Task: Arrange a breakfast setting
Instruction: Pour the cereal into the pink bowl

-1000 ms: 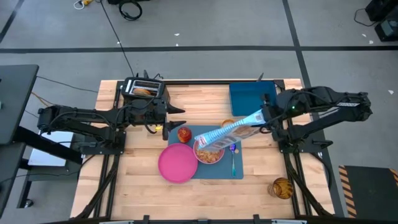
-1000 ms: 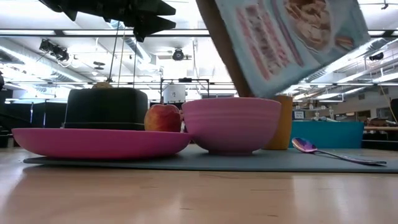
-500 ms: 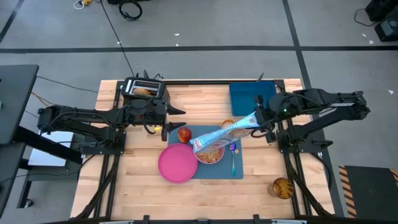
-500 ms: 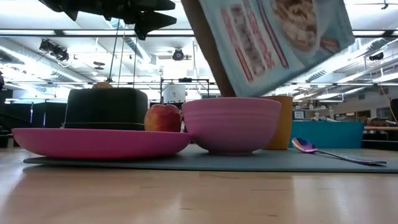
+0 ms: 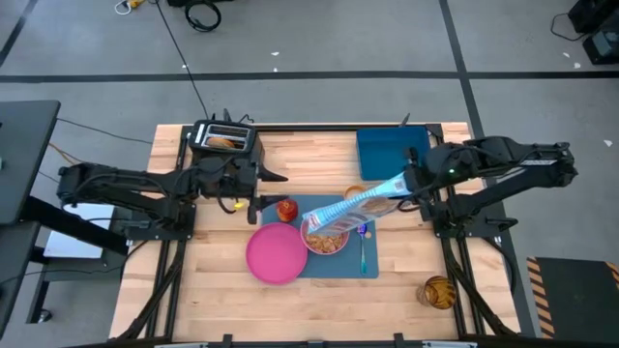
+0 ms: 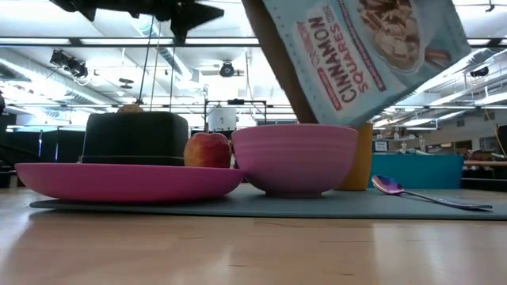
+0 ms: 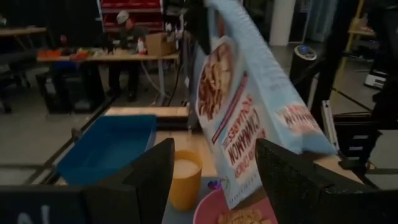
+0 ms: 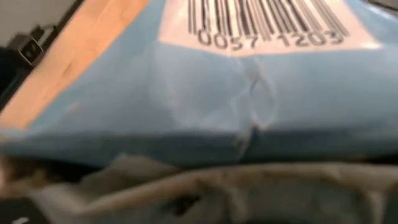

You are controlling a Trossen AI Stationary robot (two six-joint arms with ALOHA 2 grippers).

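the wider flat pink plate (image 5: 276, 254) lies near the middle of the wooden desk (image 5: 213, 280), half over the left end of the blue rectangular placemat (image 5: 372, 268). just right of it on the mat sits the small pink bowl (image 5: 326, 239), with brown cereal bits inside. the blue-purple-handled spoon (image 5: 363, 247) lies on the mat just right of the bowl. the red-orange apple (image 5: 286, 209) rests by the mat's back left corner, and the small tan cup (image 5: 355, 194) stands at its back edge. the light blue plastic cereal bag (image 5: 354, 207) hangs tipped over the bowl, held tight at its far end by the right gripper (image 5: 414, 189). the left gripper (image 5: 271, 188) hovers with its fingers spread, just left of the apple. the black toaster (image 5: 225, 137) and the deep blue square tray (image 5: 391, 152) sit along the back edge.
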